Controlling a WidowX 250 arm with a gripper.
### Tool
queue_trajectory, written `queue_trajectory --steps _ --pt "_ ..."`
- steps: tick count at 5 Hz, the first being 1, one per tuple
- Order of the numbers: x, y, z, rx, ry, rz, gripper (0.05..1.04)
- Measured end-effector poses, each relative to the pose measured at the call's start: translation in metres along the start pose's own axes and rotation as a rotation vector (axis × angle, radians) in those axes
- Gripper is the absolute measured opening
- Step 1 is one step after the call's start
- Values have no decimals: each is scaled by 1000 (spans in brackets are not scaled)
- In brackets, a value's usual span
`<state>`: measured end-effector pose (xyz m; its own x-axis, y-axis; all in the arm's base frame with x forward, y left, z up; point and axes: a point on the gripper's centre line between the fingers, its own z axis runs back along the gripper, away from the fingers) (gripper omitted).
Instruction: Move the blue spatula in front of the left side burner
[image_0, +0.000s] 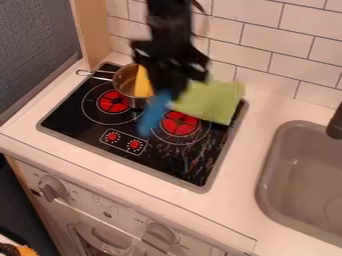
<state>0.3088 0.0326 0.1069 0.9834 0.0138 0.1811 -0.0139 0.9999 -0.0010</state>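
Over the black stovetop (73, 119) we see the gripper (167, 89), right of the left burner (113, 101); it pinches the blue spatula (153, 114) (blurred, though apparently held), which slants down toward the red knobs (112, 136); we judge it must travel left and slightly frontward.

The stovetop (73, 117) looks glossy, the pot (125, 81) shiny metal, the sink (279, 165) matt.
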Motion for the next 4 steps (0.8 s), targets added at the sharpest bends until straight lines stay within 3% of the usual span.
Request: queue_trajectory --steps 2,4 --pt "0 85 -24 74 78 16 337" --pt "-15 125 -45 120 74 -52 337"
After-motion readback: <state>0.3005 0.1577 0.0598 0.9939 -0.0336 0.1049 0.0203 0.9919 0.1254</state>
